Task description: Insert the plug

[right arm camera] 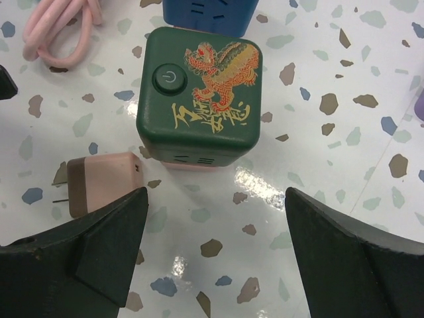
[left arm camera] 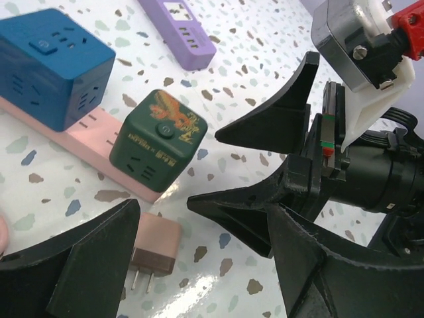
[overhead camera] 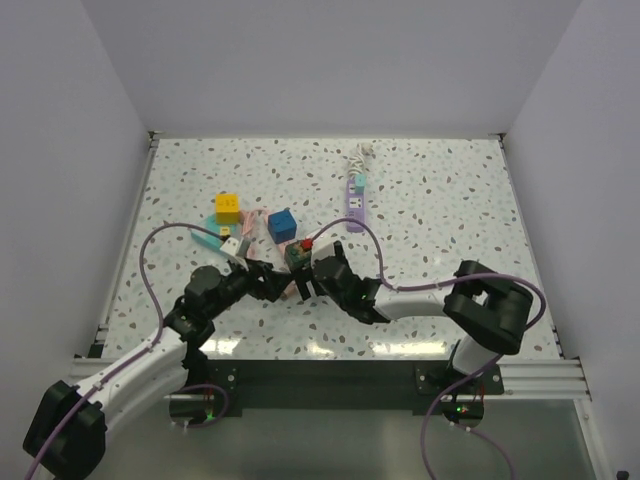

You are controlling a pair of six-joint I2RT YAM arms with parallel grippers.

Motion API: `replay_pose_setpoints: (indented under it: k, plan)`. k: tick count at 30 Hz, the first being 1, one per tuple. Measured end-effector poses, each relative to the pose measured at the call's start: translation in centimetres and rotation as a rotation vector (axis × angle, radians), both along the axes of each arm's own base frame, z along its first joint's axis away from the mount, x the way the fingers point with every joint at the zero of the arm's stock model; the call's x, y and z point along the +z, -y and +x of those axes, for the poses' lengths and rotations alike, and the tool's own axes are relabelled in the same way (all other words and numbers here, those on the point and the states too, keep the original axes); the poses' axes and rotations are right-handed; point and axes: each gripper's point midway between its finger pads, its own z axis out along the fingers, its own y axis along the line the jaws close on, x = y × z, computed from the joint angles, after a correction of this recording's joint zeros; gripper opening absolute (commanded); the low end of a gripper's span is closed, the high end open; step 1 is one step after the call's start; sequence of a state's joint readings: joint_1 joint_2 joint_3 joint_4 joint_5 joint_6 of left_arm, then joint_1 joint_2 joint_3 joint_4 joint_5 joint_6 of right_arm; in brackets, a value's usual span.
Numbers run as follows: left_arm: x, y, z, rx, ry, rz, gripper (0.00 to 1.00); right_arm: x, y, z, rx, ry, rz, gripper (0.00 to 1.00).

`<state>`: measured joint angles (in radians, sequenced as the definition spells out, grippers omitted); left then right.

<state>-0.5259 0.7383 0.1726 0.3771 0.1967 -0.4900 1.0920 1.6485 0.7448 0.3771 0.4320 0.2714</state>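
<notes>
The left arm (overhead camera: 135, 380) and right arm (overhead camera: 425, 298) are white with bulky black joints; lilac cables (overhead camera: 144, 265) trail off them (the fingers (right arm camera: 351, 262) are matte black wedges).

**Arms converged at centre, both tools wide open**

The left arm (overhead camera: 150, 365) reaches from its base up and to the right. The right arm (overhead camera: 430, 300) folds back at the elbow and stretches leftward. The left tool (overhead camera: 268, 284) and the right tool (overhead camera: 303, 284) sit low and close together. Both sets of jaws are spread wide with nothing gripped. The right tool's fingers (left arm camera: 271, 126) show in the left wrist view.
</notes>
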Motion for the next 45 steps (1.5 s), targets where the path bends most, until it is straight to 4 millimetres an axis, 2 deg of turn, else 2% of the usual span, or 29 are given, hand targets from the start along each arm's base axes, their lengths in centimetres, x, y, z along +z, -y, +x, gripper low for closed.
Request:
replay_pose_setpoints:
  k: [7, 10, 24, 35, 41, 45]
  plan:
    - [-3.4, -1.2, -0.5, 0.044, -0.099, 0.070, 0.82, -3.5, -0.8, -0.4, 0.020, -0.026, -0.045, 0.89]
    - [-4.3, -1.4, -0.7, 0.053, -0.129, 0.086, 0.83, -4.4, -1.0, -0.6, 0.027, -0.032, -0.055, 0.89]
    - [-4.4, -2.4, -0.6, 0.113, -0.147, 0.075, 0.89, -4.3, -1.7, -0.6, 0.011, -0.031, -0.039, 0.89]
    - [-3.0, -1.7, -1.5, 0.069, -0.132, 0.015, 0.91, -2.6, -1.0, -1.8, -0.052, 0.002, -0.007, 0.89]
    - [-3.5, -2.2, -1.7, 0.090, -0.158, 0.023, 1.00, -3.1, -1.2, -2.3, -0.070, -0.004, -0.002, 0.89]
    - [-4.8, -3.1, -2.2, 0.136, -0.210, 0.044, 1.00, -4.3, -1.8, -2.7, -0.072, -0.024, -0.004, 0.89]
